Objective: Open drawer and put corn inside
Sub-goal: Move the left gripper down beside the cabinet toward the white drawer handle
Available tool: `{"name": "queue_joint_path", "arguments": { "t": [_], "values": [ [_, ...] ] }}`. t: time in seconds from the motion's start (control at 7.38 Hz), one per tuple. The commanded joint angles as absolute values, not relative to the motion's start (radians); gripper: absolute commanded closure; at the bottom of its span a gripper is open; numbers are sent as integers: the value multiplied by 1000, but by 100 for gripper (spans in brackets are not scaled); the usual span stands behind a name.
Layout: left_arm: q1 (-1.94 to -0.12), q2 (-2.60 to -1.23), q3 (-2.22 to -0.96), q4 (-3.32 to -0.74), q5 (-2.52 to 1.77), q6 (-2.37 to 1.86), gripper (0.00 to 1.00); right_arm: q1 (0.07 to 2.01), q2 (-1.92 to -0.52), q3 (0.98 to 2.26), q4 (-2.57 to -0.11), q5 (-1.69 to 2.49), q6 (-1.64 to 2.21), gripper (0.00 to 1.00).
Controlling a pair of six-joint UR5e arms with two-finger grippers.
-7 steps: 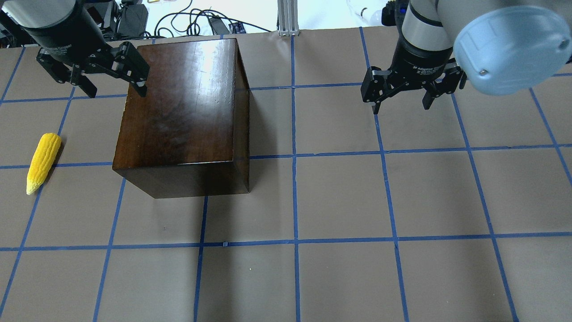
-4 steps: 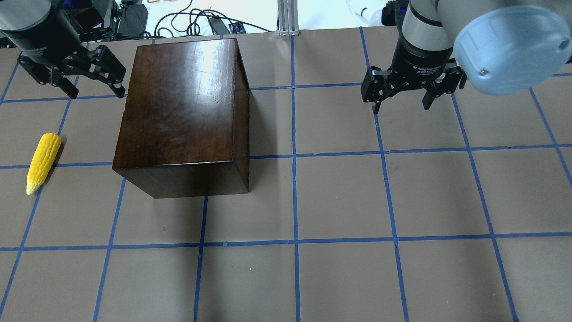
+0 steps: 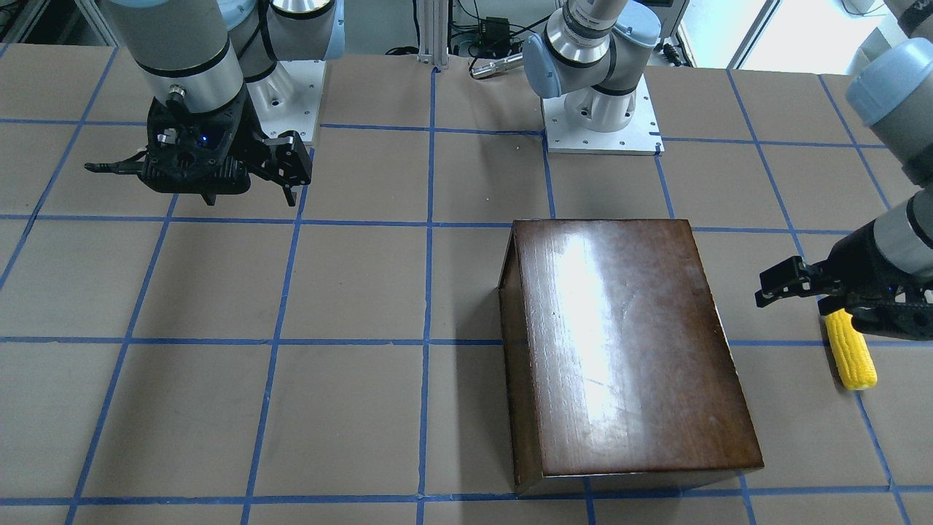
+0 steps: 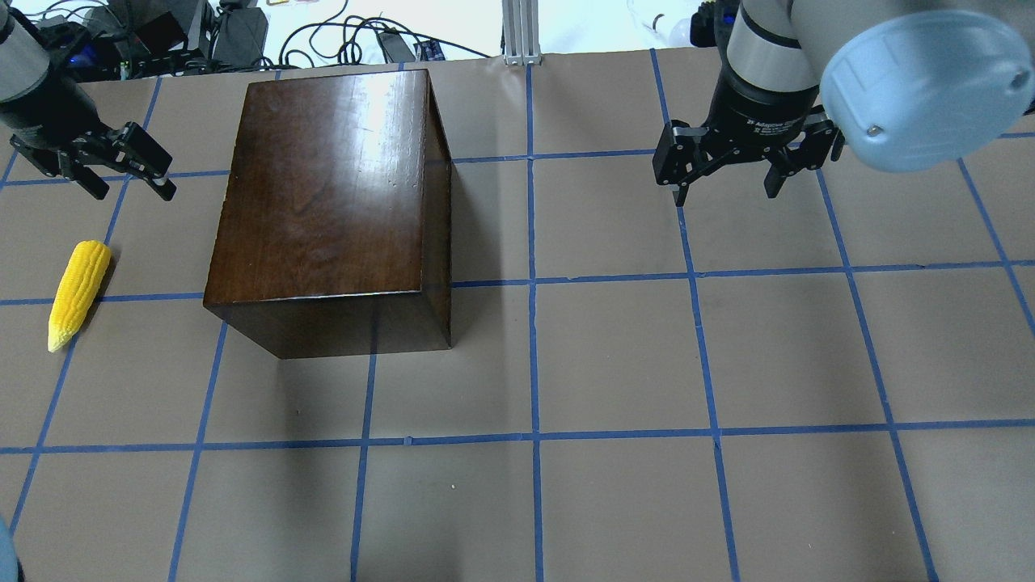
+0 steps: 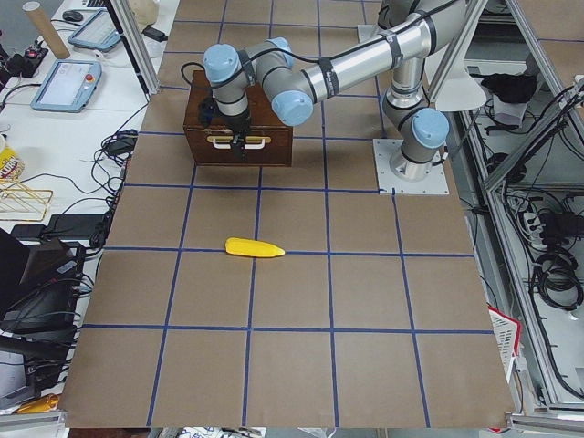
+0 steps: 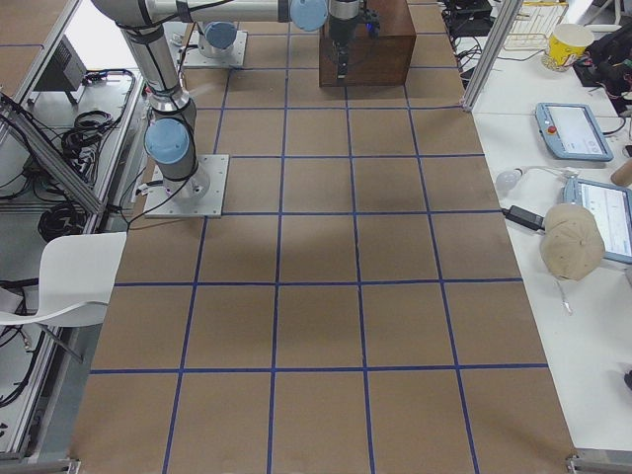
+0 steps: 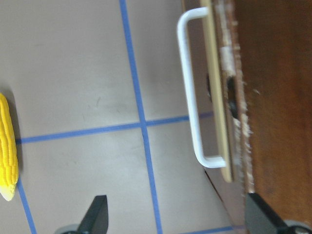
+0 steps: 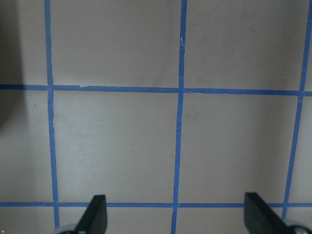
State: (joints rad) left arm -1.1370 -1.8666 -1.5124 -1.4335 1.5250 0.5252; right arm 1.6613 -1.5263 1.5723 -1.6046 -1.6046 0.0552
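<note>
While the drawer (image 5: 274, 148) sits fully shut in the dark glossy box (image 4: 323, 186), nothing has gone into it, and the corn (image 4: 79, 293) is out on the table (image 4: 614, 364). The cob lies flat on the robot's left side of the box, well apart from it, right along a blue tape line (image 4: 48, 404), with its pointy tip facing back toward the robot.

The drawer front faces that same side. In the left wrist view the white handle (image 7: 192, 97) is in plain sight, standing off a pale strip on a chipped brown edge. Nothing is touching the handle.

The left hand (image 4: 133, 190) hangs just off that face of the box, alongside the corn. Its fingers (image 4: 166, 190) are spread wide with nothing between them. From its own camera the handle sits up ahead on the right and the corn peeks in at the left edge, so the hand is kind of between the two.

The right hand (image 4: 725, 190) is way over on the other side of the table, well clear of the box. It is spread open too and carries nothing. Its wrist camera only shows bare brown table and the blue tape grid below it.
</note>
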Motion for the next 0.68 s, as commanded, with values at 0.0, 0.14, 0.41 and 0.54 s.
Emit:
{"name": "queue_joint_path", "arguments": {
  "t": [0.0, 0.14, 0.41, 0.54],
  "values": [
    [-1123, -1910, -1520, -1417, 1488, 535, 0, 1661, -1526, 1572, -1605, -1605, 55, 0],
    [-1123, -1919, -1517, -1417, 1468, 534, 0, 1661, -1526, 1572, -1605, -1605, 55, 0],
    [-1121, -1924, -1519, -1417, 1376, 529, 0, 1661, -1526, 1572, -1605, -1605, 55, 0],
    [-1120, -1933, -1519, -1417, 1376, 531, 0, 1661, -1526, 1572, -1605, -1605, 55, 0]
  ]
}}
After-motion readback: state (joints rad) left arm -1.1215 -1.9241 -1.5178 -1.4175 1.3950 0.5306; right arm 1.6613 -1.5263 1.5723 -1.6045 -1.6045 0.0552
